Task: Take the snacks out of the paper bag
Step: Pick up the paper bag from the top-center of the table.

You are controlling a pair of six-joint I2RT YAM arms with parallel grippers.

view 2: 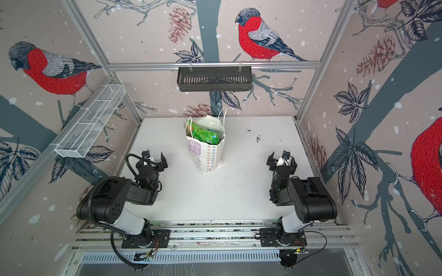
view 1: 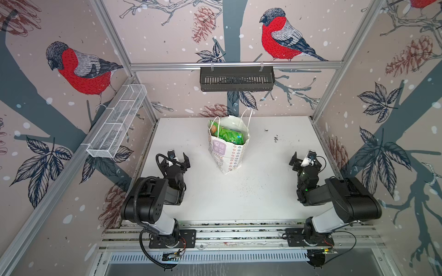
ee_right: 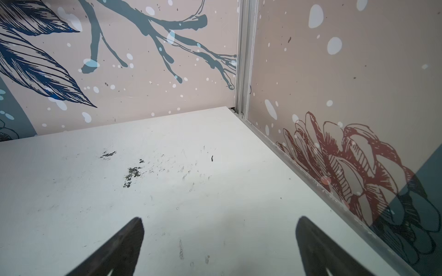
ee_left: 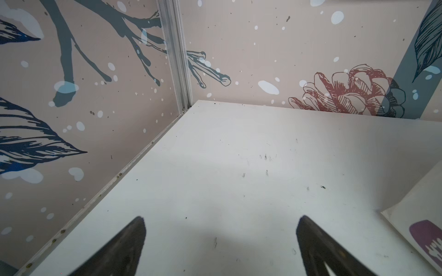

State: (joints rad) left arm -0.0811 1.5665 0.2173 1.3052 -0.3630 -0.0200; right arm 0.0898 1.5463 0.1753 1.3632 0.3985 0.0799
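Note:
The white paper bag (view 1: 228,154) (view 2: 207,155) stands upright at the middle back of the table, mouth open, cord handles up. Green snacks (view 1: 227,134) (view 2: 203,133) fill its top; an orange patch shows among them. My left gripper (view 1: 178,158) (view 2: 155,159) hovers open to the bag's left, nothing between its fingers. My right gripper (view 1: 302,159) (view 2: 280,160) stands open well to the bag's right, also empty. The left wrist view shows its gripper (ee_left: 221,218) over bare table with the bag's purple-printed side (ee_left: 423,215) at the edge. The right wrist gripper (ee_right: 220,218) faces a corner.
A black slotted basket (view 1: 236,78) hangs on the back wall above the bag. A white wire basket (view 1: 117,121) is fixed along the left wall. Dark scuffs (view 1: 276,138) mark the white table (view 1: 263,191). Aluminium rails (view 1: 239,235) run along the front.

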